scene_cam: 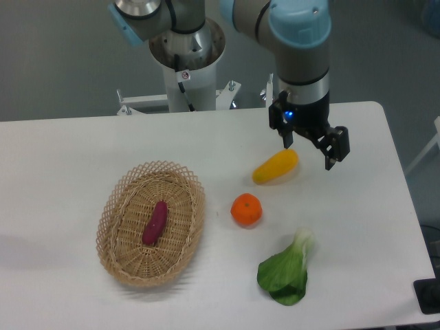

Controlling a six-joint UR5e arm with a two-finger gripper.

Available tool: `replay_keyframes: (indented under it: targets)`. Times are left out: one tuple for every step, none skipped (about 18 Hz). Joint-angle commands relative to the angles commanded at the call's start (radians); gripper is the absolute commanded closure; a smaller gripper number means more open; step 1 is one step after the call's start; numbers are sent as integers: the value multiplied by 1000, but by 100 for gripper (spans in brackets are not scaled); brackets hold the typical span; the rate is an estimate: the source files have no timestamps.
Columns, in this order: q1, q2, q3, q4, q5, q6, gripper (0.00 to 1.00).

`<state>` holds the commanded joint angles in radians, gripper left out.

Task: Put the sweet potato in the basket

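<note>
The sweet potato (pixel 155 223), a slim magenta-purple tuber, lies inside the oval tan wicker basket (pixel 113 206) at the left of the white table. My gripper (pixel 311 152) hangs at the right of the table, well away from the basket, just above and right of a yellow oblong fruit (pixel 275 166). Its two black fingers are spread apart and hold nothing.
A round orange (pixel 246 210) sits right of the basket. A green leafy vegetable (pixel 287 271) lies near the front right. The arm's base (pixel 187 51) stands behind the table's far edge.
</note>
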<state>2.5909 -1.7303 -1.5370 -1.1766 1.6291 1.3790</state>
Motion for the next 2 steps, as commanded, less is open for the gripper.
replay_keyframes:
  targets:
    - [0, 0, 0, 0, -2, 0, 0]
    - [0, 0, 0, -2, -3, 0, 0]
